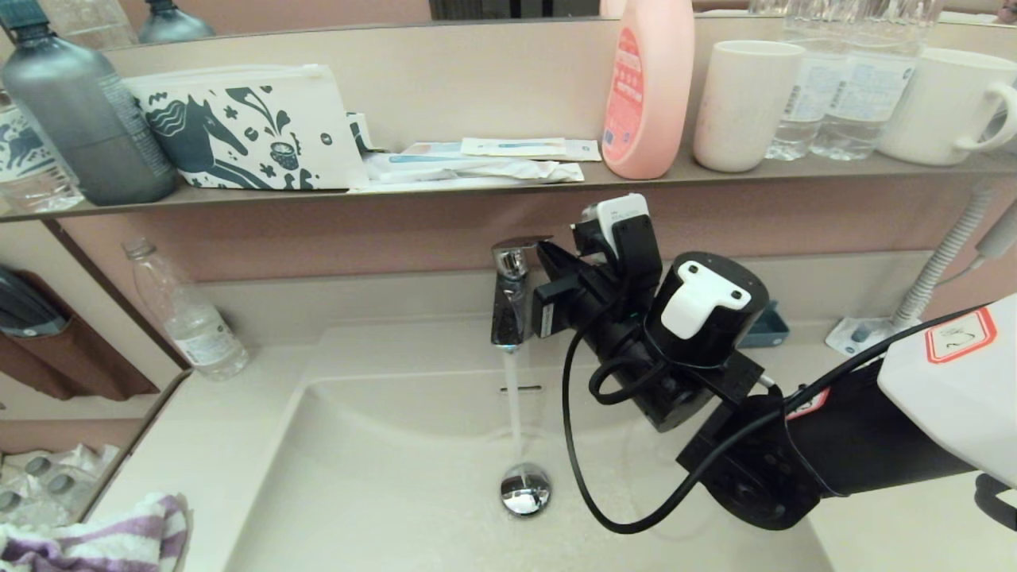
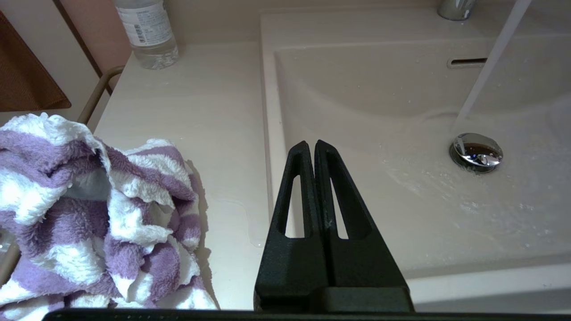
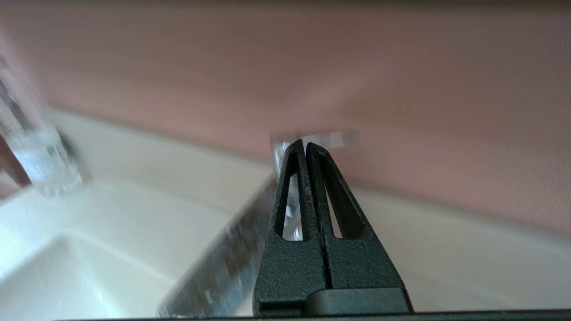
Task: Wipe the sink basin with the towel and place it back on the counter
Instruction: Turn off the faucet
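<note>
Crumpled purple-and-white striped terry towel (image 2: pixel 93 214): on the smooth beige counter (image 2: pixel 200 111), at 9 o'clock of the glossy rectangular beige sink basin (image 2: pixel 401 187).

Left gripper (image 2: pixel 311 145): black, tips pressed together, empty; seen only in its wrist view.

Right gripper (image 3: pixel 301 145): tips together, at the chrome faucet (image 1: pixel 508 294); water runs onto the round drain plug (image 1: pixel 525 488).
</note>
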Robot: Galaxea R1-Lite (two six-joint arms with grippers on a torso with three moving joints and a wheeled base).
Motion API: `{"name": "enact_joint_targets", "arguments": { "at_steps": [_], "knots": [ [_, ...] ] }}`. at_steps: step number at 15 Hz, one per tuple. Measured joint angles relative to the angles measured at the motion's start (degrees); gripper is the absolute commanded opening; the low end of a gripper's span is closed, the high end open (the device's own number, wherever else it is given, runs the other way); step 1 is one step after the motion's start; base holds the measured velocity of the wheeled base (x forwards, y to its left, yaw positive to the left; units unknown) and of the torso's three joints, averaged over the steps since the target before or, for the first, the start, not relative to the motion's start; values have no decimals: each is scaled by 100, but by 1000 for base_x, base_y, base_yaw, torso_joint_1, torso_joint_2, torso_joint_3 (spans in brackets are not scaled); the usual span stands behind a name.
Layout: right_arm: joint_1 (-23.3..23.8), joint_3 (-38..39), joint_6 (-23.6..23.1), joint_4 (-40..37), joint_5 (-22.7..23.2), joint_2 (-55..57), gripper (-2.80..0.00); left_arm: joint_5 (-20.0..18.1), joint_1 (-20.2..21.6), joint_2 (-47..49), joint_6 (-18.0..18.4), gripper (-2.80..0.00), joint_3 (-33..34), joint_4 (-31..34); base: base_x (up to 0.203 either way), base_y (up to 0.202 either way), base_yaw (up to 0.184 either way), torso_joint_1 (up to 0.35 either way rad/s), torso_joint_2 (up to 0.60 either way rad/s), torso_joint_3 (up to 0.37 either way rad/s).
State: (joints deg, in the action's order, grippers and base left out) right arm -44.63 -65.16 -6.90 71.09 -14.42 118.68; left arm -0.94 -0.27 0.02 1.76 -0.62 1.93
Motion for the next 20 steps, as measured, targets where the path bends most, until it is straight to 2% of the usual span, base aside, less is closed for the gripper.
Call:
{"name": "enact_joint_targets", "arguments": {
  "at_steps": [5,10,20],
  "knots": [
    [64,-653,-70,-321,5,207,-280,-2,0,0,0,-280,0,-2,0,0,0,0,0,0],
    [211,-1127,-344,-564,68,540,-280,-2,0,0,-2,-280,0,2,0,0,0,0,0,0],
    [216,-174,-502,-517,12,185,-280,0,0,0,0,-280,0,2,0,0,0,0,0,0]
  ]
}}
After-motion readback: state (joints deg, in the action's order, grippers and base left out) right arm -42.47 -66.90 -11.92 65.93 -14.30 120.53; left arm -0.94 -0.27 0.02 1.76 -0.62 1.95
